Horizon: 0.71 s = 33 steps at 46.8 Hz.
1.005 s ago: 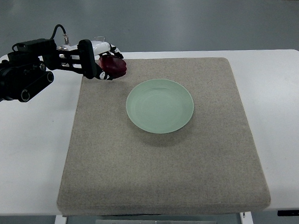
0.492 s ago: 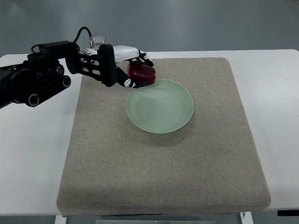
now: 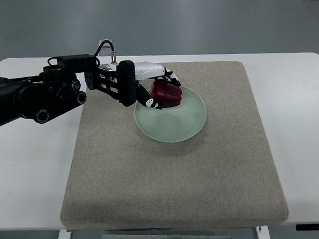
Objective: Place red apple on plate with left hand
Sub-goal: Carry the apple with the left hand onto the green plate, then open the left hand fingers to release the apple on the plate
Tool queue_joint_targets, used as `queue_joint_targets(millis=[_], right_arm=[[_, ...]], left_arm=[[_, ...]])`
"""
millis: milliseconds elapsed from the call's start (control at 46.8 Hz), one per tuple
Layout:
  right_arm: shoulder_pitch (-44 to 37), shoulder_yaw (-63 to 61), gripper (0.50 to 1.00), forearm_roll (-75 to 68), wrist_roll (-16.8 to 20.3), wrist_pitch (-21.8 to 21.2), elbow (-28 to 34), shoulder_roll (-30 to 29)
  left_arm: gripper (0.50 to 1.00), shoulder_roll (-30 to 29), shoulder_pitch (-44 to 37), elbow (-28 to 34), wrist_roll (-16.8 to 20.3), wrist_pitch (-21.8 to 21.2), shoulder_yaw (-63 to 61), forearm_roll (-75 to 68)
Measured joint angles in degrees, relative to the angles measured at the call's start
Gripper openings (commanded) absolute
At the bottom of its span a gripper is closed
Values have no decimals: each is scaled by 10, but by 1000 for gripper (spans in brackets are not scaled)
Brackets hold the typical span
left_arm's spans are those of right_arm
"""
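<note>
A black robot arm comes in from the left side and reaches to the right. At its end is the left hand [image 3: 157, 90], with black and white fingers [image 3: 168, 76]. The fingers are curled around a round, dark red apple [image 3: 166, 94] and grip it tight.

The apple is over the far left part of a round, pale green plate [image 3: 175, 121]. You cannot tell from above if the apple touches the plate or is just over it. The rest of the plate, to the right and near side, is bare.

The plate sits on a big, square, grey-brown cloth mat [image 3: 172, 177]. It lies a bit to the far side of the middle of the mat. The mat lies on a flat white table [image 3: 30, 171]. White table top shows to the left, to the right and along the far side of the mat.

The thick black part of the arm [image 3: 38, 97] is over the left side of the table, and a thin black cable [image 3: 103, 46] loops up from it near the wrist. Past the far side of the table there is a grey floor [image 3: 198, 18].
</note>
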<state>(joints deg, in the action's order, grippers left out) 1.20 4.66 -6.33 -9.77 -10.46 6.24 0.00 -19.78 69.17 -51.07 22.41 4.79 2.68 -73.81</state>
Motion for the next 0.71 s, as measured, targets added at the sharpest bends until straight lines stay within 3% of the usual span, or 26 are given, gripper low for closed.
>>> queue_joint_targets(millis=[706], right_arm=[[0,0,964,0,0,0,0,0]], left_arm=[[546,13,-18,1,0,5,-5,1]])
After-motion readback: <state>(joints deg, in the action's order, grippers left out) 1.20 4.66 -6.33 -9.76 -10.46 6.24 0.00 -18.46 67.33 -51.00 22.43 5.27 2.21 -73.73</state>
